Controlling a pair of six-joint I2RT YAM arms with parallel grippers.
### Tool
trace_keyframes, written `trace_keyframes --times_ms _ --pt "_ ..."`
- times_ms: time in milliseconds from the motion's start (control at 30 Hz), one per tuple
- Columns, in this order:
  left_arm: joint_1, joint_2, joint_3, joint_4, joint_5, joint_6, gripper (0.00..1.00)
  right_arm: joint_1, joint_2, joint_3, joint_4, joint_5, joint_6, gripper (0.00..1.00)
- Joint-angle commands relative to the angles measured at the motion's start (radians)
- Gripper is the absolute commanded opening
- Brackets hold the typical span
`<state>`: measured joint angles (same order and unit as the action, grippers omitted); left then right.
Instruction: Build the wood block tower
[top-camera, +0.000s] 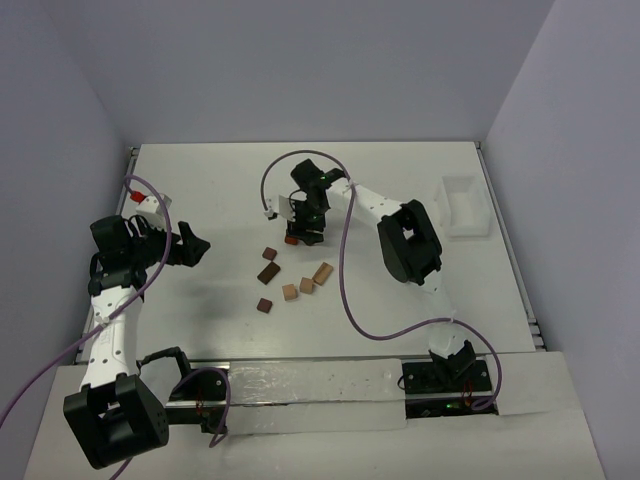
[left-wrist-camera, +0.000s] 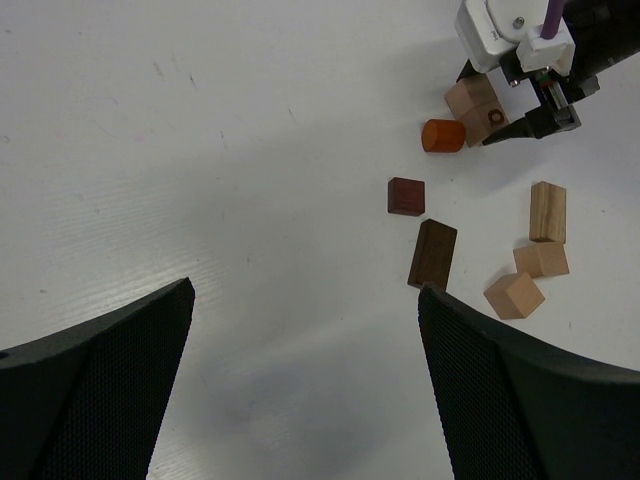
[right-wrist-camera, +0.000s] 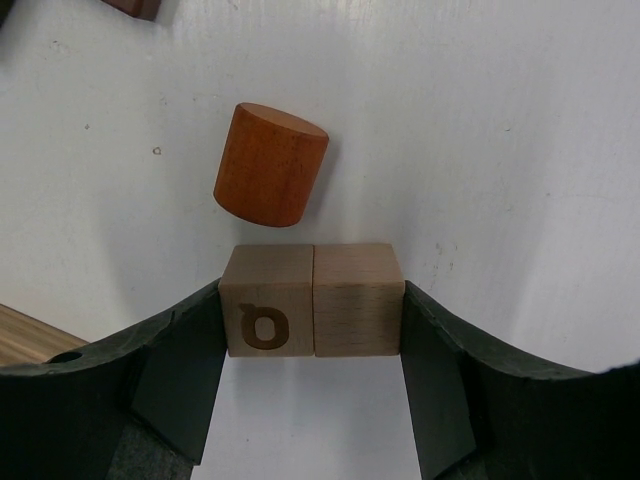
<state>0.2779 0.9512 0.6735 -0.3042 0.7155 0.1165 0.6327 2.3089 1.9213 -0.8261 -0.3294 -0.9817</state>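
My right gripper (top-camera: 300, 234) (right-wrist-camera: 312, 315) is opening around two tan wood blocks side by side, one marked with a letter (right-wrist-camera: 267, 300) and one plain (right-wrist-camera: 358, 300). The pair also shows in the left wrist view (left-wrist-camera: 476, 106). An orange-brown wooden cylinder (right-wrist-camera: 271, 165) (left-wrist-camera: 442, 135) lies on its side just beyond them. Loose blocks lie mid-table: a dark red cube (left-wrist-camera: 406, 196), a dark brown block (left-wrist-camera: 432, 254), and three tan ones (left-wrist-camera: 547, 211) (left-wrist-camera: 541, 260) (left-wrist-camera: 514, 295). No upright tower shows. My left gripper (top-camera: 195, 248) (left-wrist-camera: 305, 300) is open and empty, left of the blocks.
A pale plastic box (top-camera: 462, 205) stands at the table's right edge. Another dark reddish cube (top-camera: 265, 305) lies nearer the arm bases. Purple cables loop over the table (top-camera: 345, 290). Grey walls close in the table on three sides.
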Motion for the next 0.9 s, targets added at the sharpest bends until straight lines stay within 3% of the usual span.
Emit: trace_keyframes --times_ms 0,67,233,533,867 --pt "0.008 -0.002 0.005 0.038 0.007 0.006 0.99 0.013 -0.02 -0.028 -0.033 0.021 -0.025 0.72" --pt "0.009 -0.002 0.006 0.038 0.008 0.006 0.99 0.013 -0.021 -0.031 -0.034 0.02 -0.027 0.77" --pt "0.008 -0.002 0.006 0.038 0.007 0.004 0.99 0.013 -0.028 -0.04 -0.032 0.018 -0.031 1.0" --pt "0.008 -0.002 0.005 0.041 -0.002 0.001 0.99 0.013 -0.084 0.017 -0.036 0.0 0.017 1.0" --pt "0.007 -0.023 0.002 0.046 -0.022 0.0 0.99 -0.011 -0.29 0.195 -0.048 -0.005 0.19 1.0"
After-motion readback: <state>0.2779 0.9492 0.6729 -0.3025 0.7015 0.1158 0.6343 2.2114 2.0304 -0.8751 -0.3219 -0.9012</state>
